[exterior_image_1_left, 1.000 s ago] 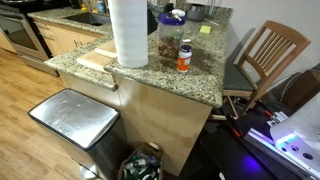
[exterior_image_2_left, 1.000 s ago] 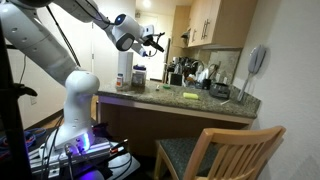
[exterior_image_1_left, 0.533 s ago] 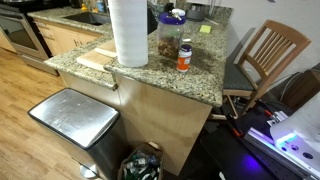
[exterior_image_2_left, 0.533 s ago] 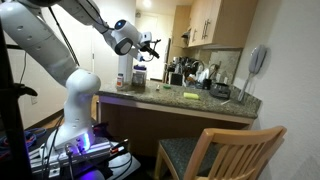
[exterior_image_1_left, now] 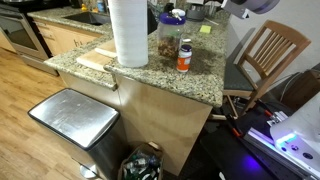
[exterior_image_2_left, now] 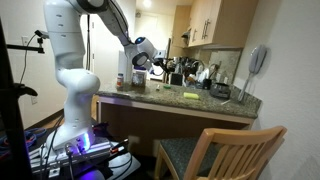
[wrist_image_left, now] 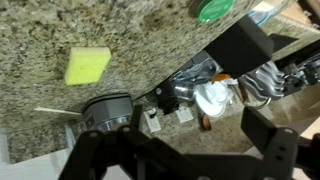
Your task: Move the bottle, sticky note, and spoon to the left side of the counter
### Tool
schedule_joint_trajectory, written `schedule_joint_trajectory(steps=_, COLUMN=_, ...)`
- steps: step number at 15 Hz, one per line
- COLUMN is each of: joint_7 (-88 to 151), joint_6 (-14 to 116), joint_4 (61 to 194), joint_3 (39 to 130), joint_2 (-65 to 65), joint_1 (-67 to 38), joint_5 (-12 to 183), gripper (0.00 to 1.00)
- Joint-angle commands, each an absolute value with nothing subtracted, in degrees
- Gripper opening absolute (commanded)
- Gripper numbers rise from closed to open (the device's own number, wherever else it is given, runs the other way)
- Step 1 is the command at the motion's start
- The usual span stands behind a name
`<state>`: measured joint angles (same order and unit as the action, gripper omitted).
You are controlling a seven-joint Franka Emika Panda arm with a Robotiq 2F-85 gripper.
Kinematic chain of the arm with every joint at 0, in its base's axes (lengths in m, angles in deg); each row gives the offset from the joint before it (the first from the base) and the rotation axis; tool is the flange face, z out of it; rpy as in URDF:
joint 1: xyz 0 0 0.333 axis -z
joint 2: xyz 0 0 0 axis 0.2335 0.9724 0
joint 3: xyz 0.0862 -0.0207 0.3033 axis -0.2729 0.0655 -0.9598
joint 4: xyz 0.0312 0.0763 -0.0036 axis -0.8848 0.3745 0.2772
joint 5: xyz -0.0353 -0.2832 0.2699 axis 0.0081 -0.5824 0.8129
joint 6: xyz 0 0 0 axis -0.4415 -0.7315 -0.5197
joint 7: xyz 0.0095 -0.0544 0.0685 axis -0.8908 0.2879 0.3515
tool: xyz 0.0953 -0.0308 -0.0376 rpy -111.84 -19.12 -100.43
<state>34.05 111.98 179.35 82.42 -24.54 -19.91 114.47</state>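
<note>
The small orange bottle [exterior_image_1_left: 184,56] with a white cap stands near the counter's front edge, beside the glass jar [exterior_image_1_left: 171,35]. The pale yellow-green sticky note [exterior_image_1_left: 205,30] lies farther back on the speckled granite counter [exterior_image_1_left: 200,80]. It also shows in an exterior view [exterior_image_2_left: 190,96] and in the wrist view [wrist_image_left: 87,65]. A thin pale utensil, perhaps the spoon [wrist_image_left: 55,111], lies by a black cup [wrist_image_left: 108,110]. My gripper [exterior_image_2_left: 153,62] hovers above the counter's back area, open and empty, its dark fingers [wrist_image_left: 190,155] spread wide. The bottle is out of the wrist view.
A tall paper towel roll [exterior_image_1_left: 128,32] stands beside a wooden board at the counter's end. Kitchen clutter with a white funnel-like item [wrist_image_left: 212,98] and metal utensils lines the back wall. A wooden chair [exterior_image_1_left: 270,55] and a steel bin [exterior_image_1_left: 75,120] stand beside the counter.
The arm has swung down and forward. The gripper is lower and closer to the counter than a second ago. Part of the arm now shows at one view's top edge.
</note>
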Motion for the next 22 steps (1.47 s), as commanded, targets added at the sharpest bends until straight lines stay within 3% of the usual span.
schedule_joint_trajectory(steps=1, joint_7=32.5, joint_6=115.4, joint_4=165.9, joint_3=84.0, joint_2=-9.9, joint_1=-15.7, joint_5=118.6, gripper=1.0)
schedule_joint_trajectory(steps=2, joint_7=32.9, joint_6=115.8, joint_4=162.3, joint_3=85.1, joint_2=-6.2, joint_1=-15.1, joint_5=120.5, gripper=1.0)
schedule_joint_trajectory(steps=3, joint_7=32.9, joint_6=113.8, joint_4=169.9, joint_3=84.3, joint_2=-14.2, joint_1=-16.5, joint_5=117.8, gripper=1.0)
schedule_joint_trajectory(steps=7, joint_7=34.8, joint_6=114.4, joint_4=163.4, joint_3=86.4, joint_2=-5.8, joint_1=-16.0, joint_5=119.3, gripper=1.0)
schedule_joint_trajectory(steps=14, joint_7=41.7, joint_6=112.6, joint_4=150.9, joint_3=100.0, joint_2=8.5, joint_1=-25.8, joint_5=126.1, gripper=1.0)
schedule_joint_trajectory(steps=22, joint_7=35.5, joint_6=96.6, joint_4=142.8, joint_3=121.0, joint_2=20.5, joint_1=-43.7, joint_5=126.5, gripper=1.0)
